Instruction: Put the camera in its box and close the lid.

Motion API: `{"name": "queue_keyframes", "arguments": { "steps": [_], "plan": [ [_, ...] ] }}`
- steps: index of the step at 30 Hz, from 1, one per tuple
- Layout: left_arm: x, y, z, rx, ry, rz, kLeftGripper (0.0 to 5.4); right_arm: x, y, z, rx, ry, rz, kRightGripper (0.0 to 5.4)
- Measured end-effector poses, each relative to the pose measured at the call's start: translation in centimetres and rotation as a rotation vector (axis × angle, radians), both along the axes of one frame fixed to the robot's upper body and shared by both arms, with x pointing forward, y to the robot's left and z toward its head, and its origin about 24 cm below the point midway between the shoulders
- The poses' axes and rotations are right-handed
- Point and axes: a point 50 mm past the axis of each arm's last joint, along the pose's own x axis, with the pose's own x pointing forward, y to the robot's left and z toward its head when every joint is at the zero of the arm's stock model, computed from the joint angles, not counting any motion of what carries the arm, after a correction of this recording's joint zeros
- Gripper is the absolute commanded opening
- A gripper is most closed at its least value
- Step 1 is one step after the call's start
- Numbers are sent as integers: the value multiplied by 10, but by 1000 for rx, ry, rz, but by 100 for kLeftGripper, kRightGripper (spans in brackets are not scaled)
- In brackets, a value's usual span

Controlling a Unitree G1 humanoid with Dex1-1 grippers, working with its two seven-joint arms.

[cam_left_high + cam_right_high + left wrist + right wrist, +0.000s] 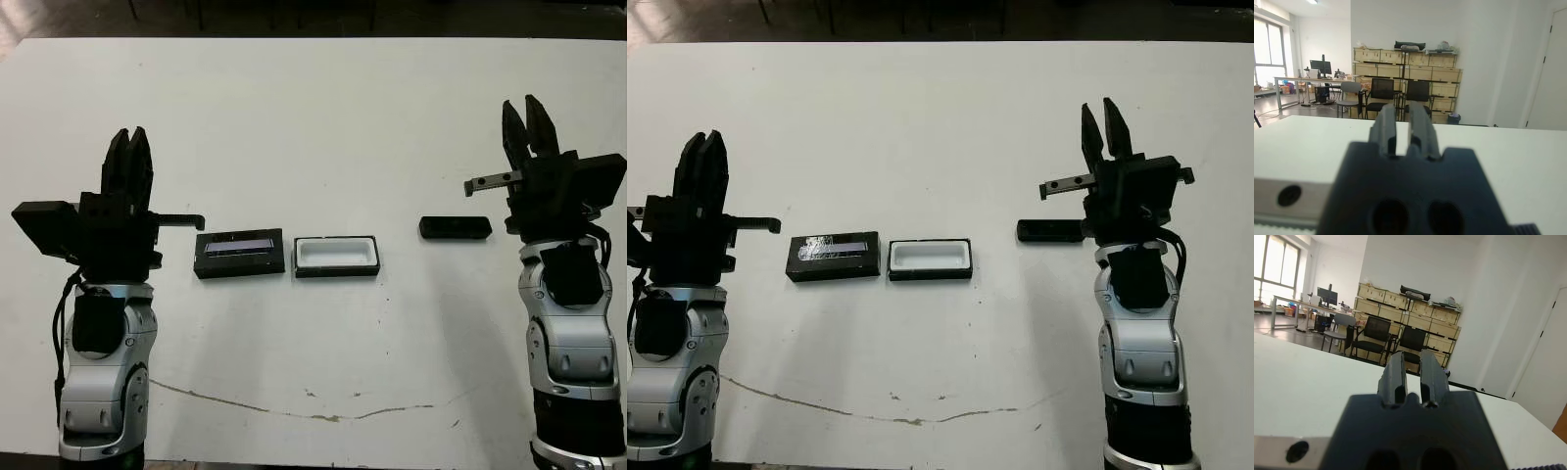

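A: Where are the end effectors sitting?
B: Left end effector [128, 147] and right end effector [527, 116] are hovering over the white bench [313, 108], fingers narrowly parted, gripping nothing.
A: And beyond?
B: The black striped lid [239, 253] is lying beside the white-lined black-rimmed box [336, 256]; the slim black bar camera [455, 228] is resting near the right arm.

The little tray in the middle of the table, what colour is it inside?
White inside, with a black rim; the box shows best in the left eye view.
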Motion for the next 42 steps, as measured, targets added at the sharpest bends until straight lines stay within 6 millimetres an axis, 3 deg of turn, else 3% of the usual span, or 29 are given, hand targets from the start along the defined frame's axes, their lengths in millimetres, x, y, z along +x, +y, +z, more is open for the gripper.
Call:
{"name": "queue_keyframes", "arguments": {
  "steps": [11,18,25,30,42],
  "plan": [
    [1,-1,1,16,-6,-3,0,3,-1,-6,-6,43,35,1],
    [2,-5,1,30,-19,-14,0,12,-27,9,-126,129,38,1],
    [1,-5,1,35,-19,-11,0,43,-65,47,-341,245,29,1],
    [-1,-6,1,38,-20,-12,0,71,-78,56,-540,368,67,1],
    [-5,-4,1,40,-9,-2,0,101,-76,20,-912,678,124,1]
  ]
}}
